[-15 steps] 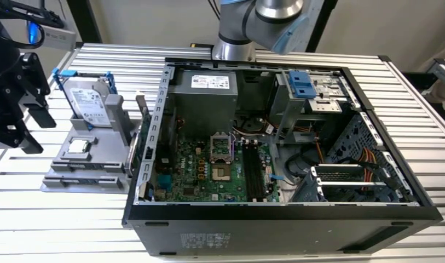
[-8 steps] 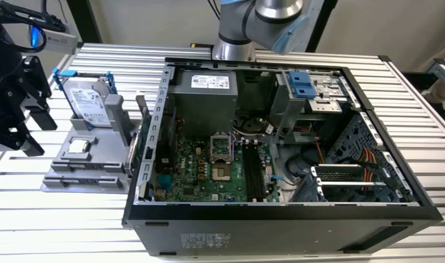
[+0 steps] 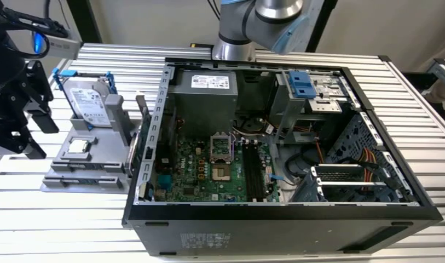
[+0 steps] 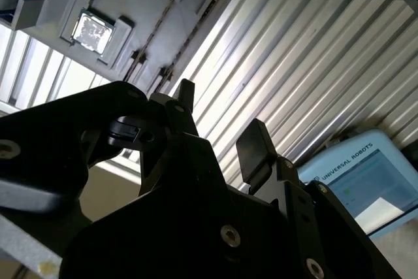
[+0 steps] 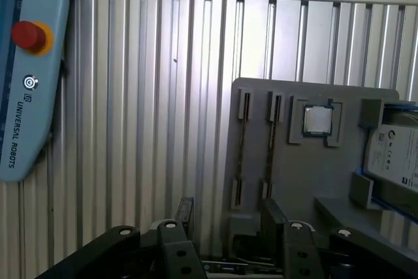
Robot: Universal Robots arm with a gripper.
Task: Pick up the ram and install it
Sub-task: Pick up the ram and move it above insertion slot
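The ram shows as a thin stick standing on edge (image 5: 241,155) in a slot of the grey holder (image 5: 294,174), with a second like it (image 5: 269,151) alongside. In the exterior view the ram (image 3: 141,112) stands at the holder's edge nearest the bottom of the picture. My gripper (image 5: 228,217) hangs open a short way off the holder, nothing between its black fingers (image 4: 255,151). In the exterior view the gripper (image 3: 29,131) is at the far left, outside the case. The motherboard's long black slots (image 3: 255,170) lie empty inside the case.
On the holder sit a small square silver processor (image 5: 318,121) and a silver hard drive with blue clips (image 3: 87,104). A teach pendant with a red button (image 5: 26,83) lies on the ribbed aluminium table (image 5: 150,96). The case holds a power supply (image 3: 207,93) and cables (image 3: 353,159).
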